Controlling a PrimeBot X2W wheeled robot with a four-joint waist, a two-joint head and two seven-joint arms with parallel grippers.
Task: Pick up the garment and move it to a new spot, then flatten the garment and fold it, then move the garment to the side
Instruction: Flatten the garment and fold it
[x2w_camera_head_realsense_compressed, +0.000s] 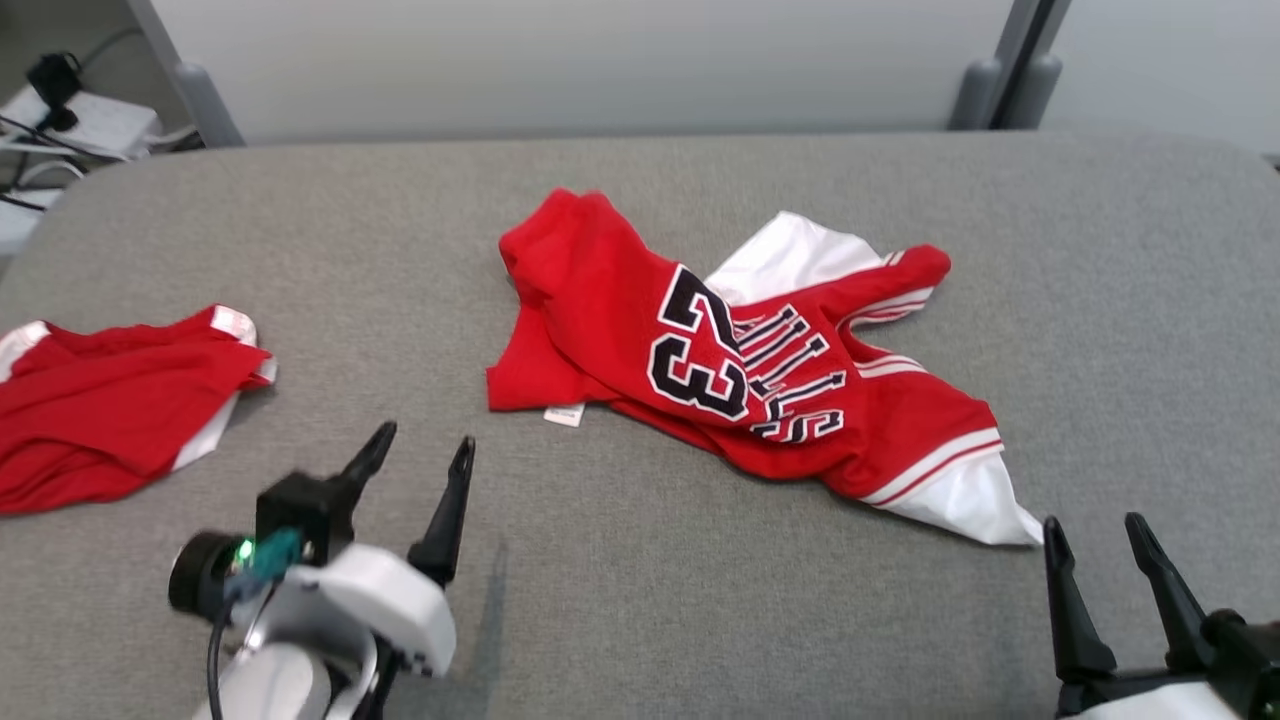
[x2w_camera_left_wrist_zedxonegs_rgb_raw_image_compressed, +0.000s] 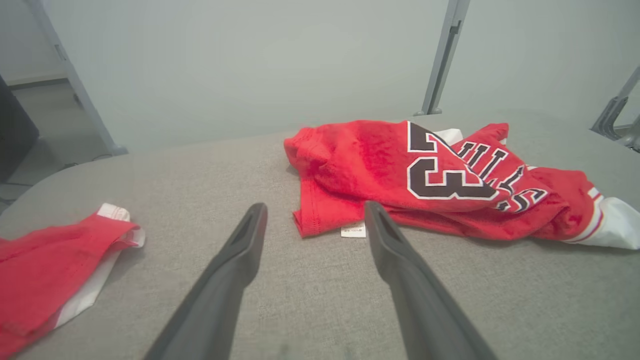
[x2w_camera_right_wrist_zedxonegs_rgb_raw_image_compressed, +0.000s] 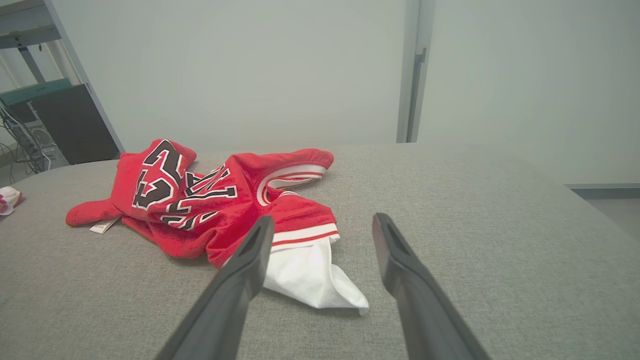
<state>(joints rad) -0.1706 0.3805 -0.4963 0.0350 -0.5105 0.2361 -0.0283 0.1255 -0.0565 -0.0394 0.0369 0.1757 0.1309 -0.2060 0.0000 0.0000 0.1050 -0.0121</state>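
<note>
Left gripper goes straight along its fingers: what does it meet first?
Probably the red jersey, at its near hem corner by the white tag. The left gripper stands open, grey tabletop between; depth is uncertain.

Background bits around the grey fabric-covered table
A rumpled red-and-white cloth lay at the table's left edge (partly out of view). Past the far left corner, a white power strip sat with a black plug on it. Grey metal posts stood against the pale wall, and a dark cabinet sat off to the side.
</note>
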